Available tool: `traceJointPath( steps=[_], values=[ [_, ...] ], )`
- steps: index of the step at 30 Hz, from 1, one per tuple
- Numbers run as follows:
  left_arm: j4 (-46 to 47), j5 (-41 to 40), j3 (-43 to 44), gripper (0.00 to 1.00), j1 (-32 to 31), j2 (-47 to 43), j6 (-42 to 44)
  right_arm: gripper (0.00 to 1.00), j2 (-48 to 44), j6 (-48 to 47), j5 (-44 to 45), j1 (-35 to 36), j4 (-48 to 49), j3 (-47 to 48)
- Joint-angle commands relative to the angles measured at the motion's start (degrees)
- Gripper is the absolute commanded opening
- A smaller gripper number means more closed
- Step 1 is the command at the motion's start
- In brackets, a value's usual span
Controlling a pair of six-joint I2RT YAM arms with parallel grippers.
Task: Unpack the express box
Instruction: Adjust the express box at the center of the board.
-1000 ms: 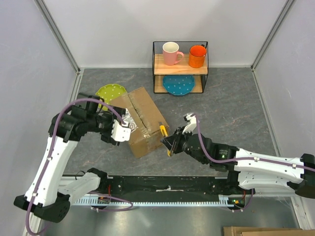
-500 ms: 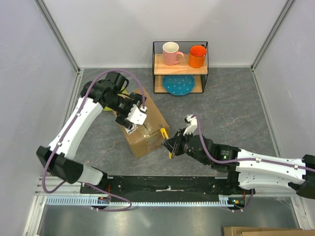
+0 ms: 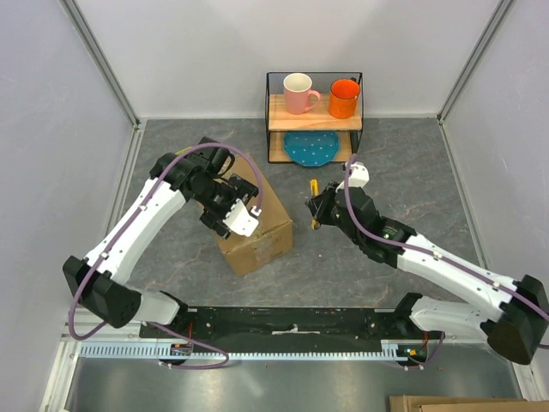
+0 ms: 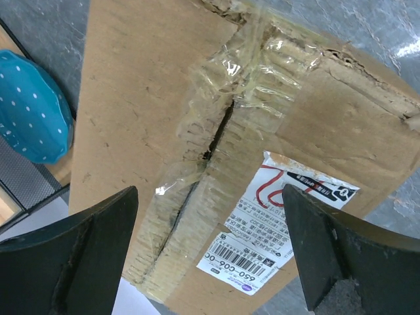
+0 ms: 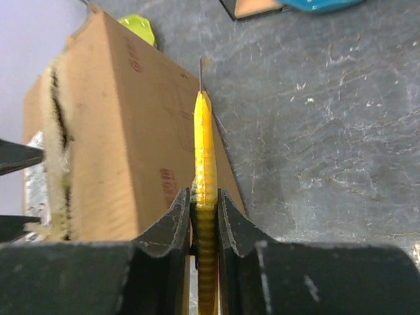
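The express box (image 3: 257,230) is a brown carton lying at an angle left of centre. Its taped seam (image 4: 210,144) is split and ragged along the top, and a white label (image 4: 279,226) printed in black sits beside it. My left gripper (image 3: 233,212) hovers just above the box top, its jaws open wide across the seam and label (image 4: 210,252), with nothing between them. My right gripper (image 3: 319,209) hangs to the right of the box, apart from it, shut on a yellow utility knife (image 5: 205,151). The knife's thin blade points forward along the box's side (image 5: 111,131).
A wire-framed wooden shelf (image 3: 314,116) at the back holds a pink mug (image 3: 298,93), an orange mug (image 3: 343,98) and, on its lower level, a blue dotted plate (image 3: 311,148). A green plate (image 5: 141,29) lies behind the box. Grey walls close in both sides.
My right arm has carried the knife away from the box's near corner, up and to the right. My left gripper has shifted a little along the box top and opened wider.
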Motion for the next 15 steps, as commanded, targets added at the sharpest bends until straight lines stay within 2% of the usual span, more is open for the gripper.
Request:
traceJointPath(
  steps=[1, 4, 8, 15],
  values=[
    [-13.48, -5.54, -4.04, 0.98, -0.1, -2.0, -0.1, 0.0, 3.48, -0.83, -9.55, -2.1, 4.2, 1.08],
    [-13.48, -5.38, -3.0, 0.96, -0.01, -2.36, -2.29, 0.0, 2.42, -0.74, -9.47, -2.19, 4.73, -0.68],
    [-13.48, 0.33, 1.13, 0.95, 0.78, -3.4, -8.26, 0.0, 4.61, -2.14, -9.47, -2.28, 7.18, 0.01],
    [-13.39, 4.29, -10.89, 0.96, 0.69, -13.16, -11.79, 0.0, 18.49, -5.05, -14.12, -3.95, 12.81, 9.32]
  ],
)
